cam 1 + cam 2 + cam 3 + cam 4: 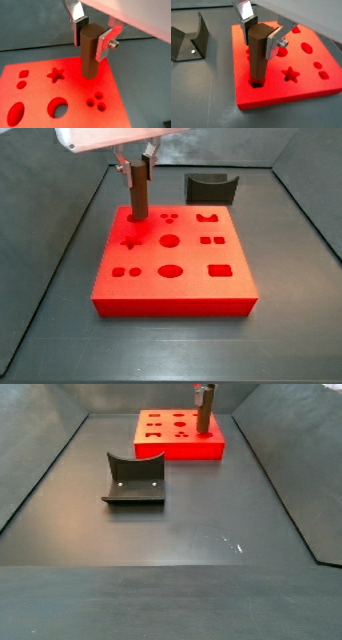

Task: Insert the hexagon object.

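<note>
The hexagon object [89,62] is a tall brown peg held upright, its lower end just above a small hole near a corner of the red board [37,87]. My gripper [91,42] is shut on the peg's top, one silver finger on each side. Both wrist views show this; in a wrist view the peg [256,62] hovers over the hole, with my gripper [260,42] around it. In both side views the peg [138,193] [205,412] is at the board's edge [174,303] [181,449] under my gripper [138,163] [203,390].
The fixture [134,479] stands on the dark floor apart from the board, and also shows in a wrist view [190,40] and a side view [210,188]. The board has several other shaped holes, among them a star [56,75]. Sloping dark walls enclose the floor.
</note>
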